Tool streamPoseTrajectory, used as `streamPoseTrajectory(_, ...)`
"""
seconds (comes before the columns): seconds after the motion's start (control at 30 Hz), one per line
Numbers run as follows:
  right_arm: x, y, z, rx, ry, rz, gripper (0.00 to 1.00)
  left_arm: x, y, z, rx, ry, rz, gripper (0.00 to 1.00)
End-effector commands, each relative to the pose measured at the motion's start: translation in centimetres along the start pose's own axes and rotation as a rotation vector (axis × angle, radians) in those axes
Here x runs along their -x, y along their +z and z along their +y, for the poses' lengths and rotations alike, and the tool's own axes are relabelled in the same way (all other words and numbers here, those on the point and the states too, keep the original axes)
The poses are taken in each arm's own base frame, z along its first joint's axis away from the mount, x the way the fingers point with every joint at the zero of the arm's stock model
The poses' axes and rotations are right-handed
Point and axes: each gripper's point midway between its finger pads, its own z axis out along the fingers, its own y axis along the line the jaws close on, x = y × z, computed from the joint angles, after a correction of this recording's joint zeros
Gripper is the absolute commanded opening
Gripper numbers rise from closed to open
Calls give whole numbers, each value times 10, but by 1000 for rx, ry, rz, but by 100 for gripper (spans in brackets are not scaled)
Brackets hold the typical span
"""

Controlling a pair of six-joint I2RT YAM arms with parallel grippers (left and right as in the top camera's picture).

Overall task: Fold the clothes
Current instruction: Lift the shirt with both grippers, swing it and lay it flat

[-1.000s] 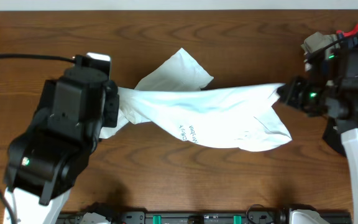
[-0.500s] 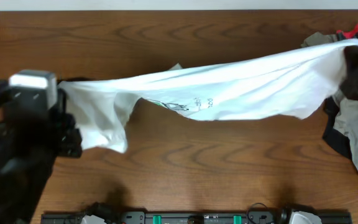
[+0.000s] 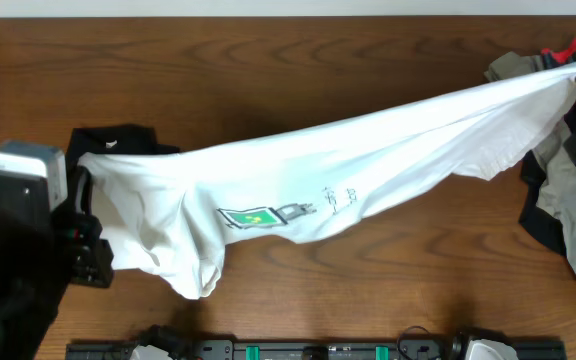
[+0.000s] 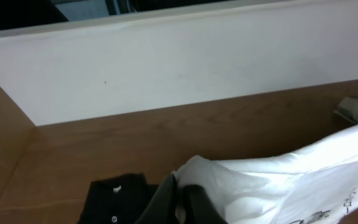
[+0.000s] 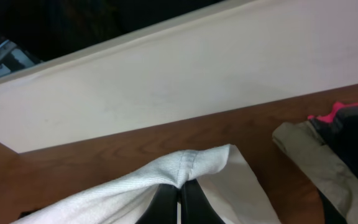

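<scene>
Jaws on both sides are clamped on cloth: the left gripper (image 4: pixel 185 204) pinches one bunched edge of the white shirt (image 3: pixel 368 160), the right gripper (image 5: pixel 179 200) the opposite edge. The shirt hangs stretched across the table (image 3: pixel 268 60), print up, partly over a black garment (image 3: pixel 118 140); a khaki garment (image 3: pixel 513 68) and a red garment (image 3: pixel 571 47) lie at right.

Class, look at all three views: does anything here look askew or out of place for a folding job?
Yes. The white T-shirt, pinched by the left fingers and right fingers, hangs stretched aslant, its left end bunched and its print tilted. Unfolded garments lie crumpled at the far right.
</scene>
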Motion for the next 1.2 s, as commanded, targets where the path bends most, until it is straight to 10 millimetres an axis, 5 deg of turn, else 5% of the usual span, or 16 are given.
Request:
streamPoseTrajectory(0.0,7,-6,-6,-36,24,-28,1,3,-5,1,0,6,-7,6)
streamPoseTrajectory(0.4,-2,-36,-2,-57,23,-37,1,4,-47,-1,-70,-20,-45,6)
streamPoseTrajectory(0.73,-8,-76,3,-84,18,-67,1,8,-71,20,20,-34,-96,6)
streamPoseTrajectory(0.93,-21,-56,-9,-125,47,33,1,13,-32,8,7,-13,-10,6)
streamPoseTrajectory(1.17,-41,4,-40,-209,99,231,1,22,77,-17,9,54,167,6)
